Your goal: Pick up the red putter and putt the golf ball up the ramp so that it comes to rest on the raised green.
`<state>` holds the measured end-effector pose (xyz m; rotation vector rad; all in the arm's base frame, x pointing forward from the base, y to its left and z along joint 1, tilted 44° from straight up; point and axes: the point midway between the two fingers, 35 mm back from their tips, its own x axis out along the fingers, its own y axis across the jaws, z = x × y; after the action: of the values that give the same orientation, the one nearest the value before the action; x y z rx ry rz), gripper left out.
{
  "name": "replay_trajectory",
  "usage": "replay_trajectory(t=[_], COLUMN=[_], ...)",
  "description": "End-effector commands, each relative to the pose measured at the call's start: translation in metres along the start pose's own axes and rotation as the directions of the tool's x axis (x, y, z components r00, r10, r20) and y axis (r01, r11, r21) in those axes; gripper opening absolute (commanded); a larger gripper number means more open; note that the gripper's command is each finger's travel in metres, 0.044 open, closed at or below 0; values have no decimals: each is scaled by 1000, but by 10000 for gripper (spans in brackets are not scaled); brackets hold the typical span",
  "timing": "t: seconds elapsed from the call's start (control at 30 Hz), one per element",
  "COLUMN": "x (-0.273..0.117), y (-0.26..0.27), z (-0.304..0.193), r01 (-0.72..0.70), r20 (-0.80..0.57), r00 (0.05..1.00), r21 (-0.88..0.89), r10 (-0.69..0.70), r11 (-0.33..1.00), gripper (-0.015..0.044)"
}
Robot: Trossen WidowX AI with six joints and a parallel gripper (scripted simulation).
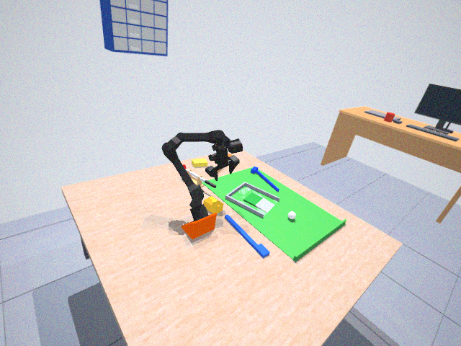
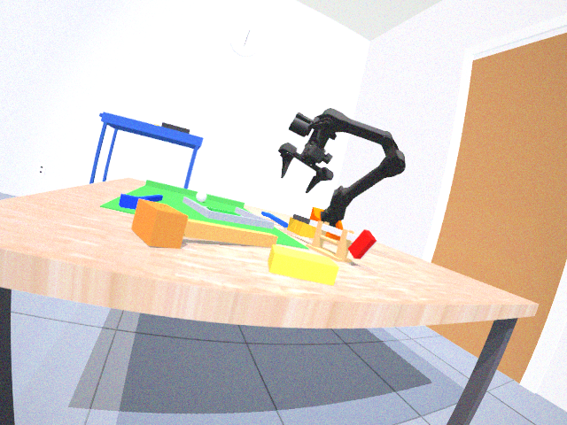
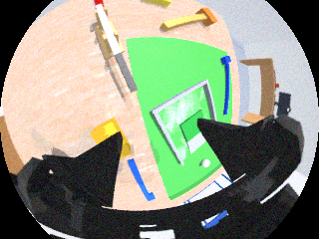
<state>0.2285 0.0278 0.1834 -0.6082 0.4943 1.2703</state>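
Above the table (image 1: 160, 260) (image 2: 220, 292) (image 3: 55, 75), the gripper (image 1: 224, 174) (image 2: 295, 182) (image 3: 159, 129) hangs wide open, nothing in it! The red putter (image 1: 200, 178) (image 2: 361, 243) (image 3: 109, 28) lies across its wooden stand (image 2: 341, 244) (image 3: 104, 42).

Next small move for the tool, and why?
Probably shift the open tool toward the red putter's dark grip: its fingers hang above the green mat side, while the putter lies propped on a wooden stand.
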Motion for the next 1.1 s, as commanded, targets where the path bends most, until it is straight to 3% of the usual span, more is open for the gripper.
replay_trajectory(t=[0.0,0.17,1.07], x=[29,51,96], y=[9,23,35], z=[40,70,73], r01=[-157,-268,-266], r20=[114,183,185], r00=[978,930,930], r21=[-146,-253,-254], r10=[175,318,317], r11=[977,930,930], gripper=[440,440,440])
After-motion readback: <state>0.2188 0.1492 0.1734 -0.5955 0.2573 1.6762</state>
